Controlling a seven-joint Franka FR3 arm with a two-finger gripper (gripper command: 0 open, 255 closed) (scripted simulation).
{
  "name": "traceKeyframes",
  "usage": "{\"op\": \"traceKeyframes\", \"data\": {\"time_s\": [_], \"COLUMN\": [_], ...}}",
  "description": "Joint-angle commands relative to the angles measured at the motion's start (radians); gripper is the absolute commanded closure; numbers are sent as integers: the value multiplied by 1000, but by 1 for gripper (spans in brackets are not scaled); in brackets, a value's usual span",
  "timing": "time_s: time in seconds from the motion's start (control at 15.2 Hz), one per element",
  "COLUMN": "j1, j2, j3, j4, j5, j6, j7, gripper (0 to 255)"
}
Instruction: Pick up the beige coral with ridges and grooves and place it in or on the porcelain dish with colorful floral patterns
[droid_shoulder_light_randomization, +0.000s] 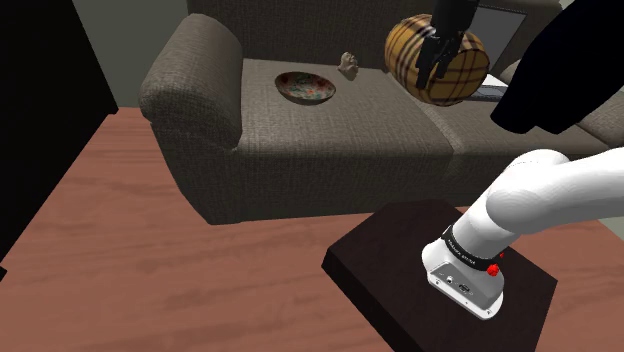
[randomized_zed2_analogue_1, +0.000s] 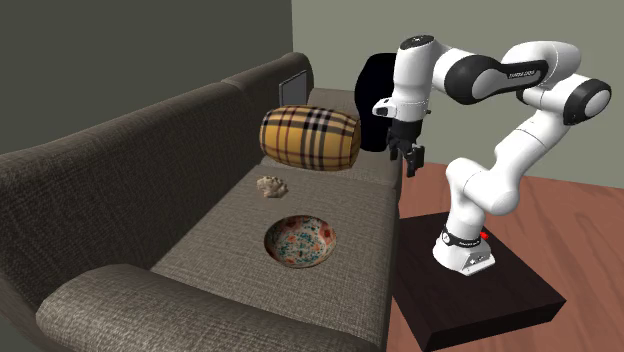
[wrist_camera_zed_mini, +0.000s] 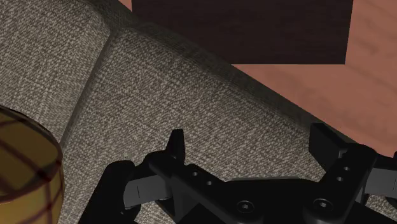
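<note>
Gripper (wrist_camera_zed_mini: 252, 153) state: the 2 black fingers (wrist_camera_zed_mini: 176, 143) stand spread apart with nothing between them; bare sofa fabric shows through the gap.

Gripper position: in the second exterior view the gripper (randomized_zed2_analogue_1: 411, 160) hangs above the front edge of the sofa (randomized_zed2_analogue_1: 100, 200) seat, on the side nearest the stand (randomized_zed2_analogue_1: 470, 295). The wrist view shows a seam between 2 seat cushions running beneath it.

Target position: the beige coral (randomized_zed2_analogue_1: 271, 186) rests on the seat near the backrest, just beside the plaid cushion (randomized_zed2_analogue_1: 310, 138). In the shoulder view the coral (droid_shoulder_light_randomization: 349, 66) lies to the left of the gripper (droid_shoulder_light_randomization: 437, 62), well apart from it.

Governing relation: from the fingers, the coral lies down on the seat, deeper toward the backrest and along the sofa away from the stand. The approach should pass in front of the plaid cushion, not over it.

Long axis: the coral reads as a low lump, slightly wider than tall; its ridge direction cannot be told.

Destination: the floral dish (randomized_zed2_analogue_1: 300, 241) sits on the same seat, near the coral but not touching, closer to the front edge.
</note>
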Motion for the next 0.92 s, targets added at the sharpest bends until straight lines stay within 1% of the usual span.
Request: {"op": "traceKeyframes", "data": {"time_s": [0.0, 0.46, 0.86], "j1": [0, -37, -61], "j2": [0, 239, 448], "j3": [0, -49, -93], "j4": [0, 112, 252], "j5": [0, 14, 44], "j6": [0, 157, 251], "j7": [0, 22, 30], "gripper": [0, 0, 0]}}
